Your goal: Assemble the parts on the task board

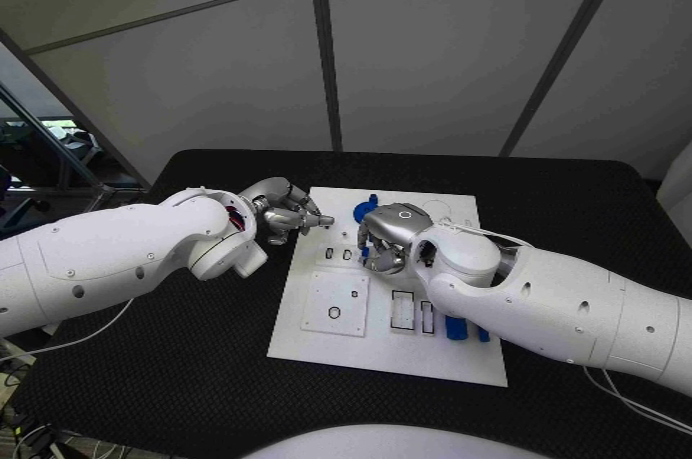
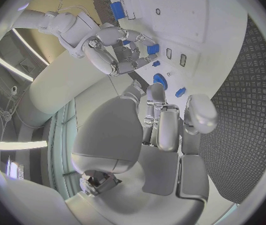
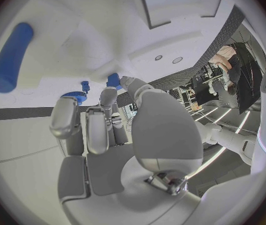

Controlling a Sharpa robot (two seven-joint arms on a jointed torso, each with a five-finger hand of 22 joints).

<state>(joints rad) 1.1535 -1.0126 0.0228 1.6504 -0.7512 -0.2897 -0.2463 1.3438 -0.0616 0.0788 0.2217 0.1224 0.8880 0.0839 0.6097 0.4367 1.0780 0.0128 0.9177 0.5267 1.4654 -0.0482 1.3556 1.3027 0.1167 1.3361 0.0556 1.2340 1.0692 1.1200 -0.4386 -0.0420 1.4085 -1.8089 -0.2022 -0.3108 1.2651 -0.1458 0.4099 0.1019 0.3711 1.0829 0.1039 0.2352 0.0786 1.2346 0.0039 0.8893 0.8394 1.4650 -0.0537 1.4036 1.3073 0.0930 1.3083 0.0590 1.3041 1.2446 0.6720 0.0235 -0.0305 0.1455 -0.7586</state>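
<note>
The white task board [image 1: 378, 351] lies in the middle of the black table. My right hand [image 1: 387, 234] hovers over its upper middle and pinches a small blue part [image 2: 152, 48] at its fingertips; the same part [image 3: 114, 80] shows in the right wrist view. A blue gear [image 2: 160, 80] sits on the board just beyond that hand, with a small blue piece [image 2: 180, 92] beside it. My left hand [image 1: 281, 214] hangs at the board's upper left edge, fingers apart and holding nothing. A blue cylinder [image 3: 11, 57] lies on the board.
More blue parts [image 1: 456, 327] stand at the board's lower right, partly hidden by my right forearm. Another blue part [image 1: 368, 201] sits near the board's far edge. Rectangular slots [image 1: 402, 311] and a square plate [image 1: 335, 304] mark the board's near half. Black table surrounds the board.
</note>
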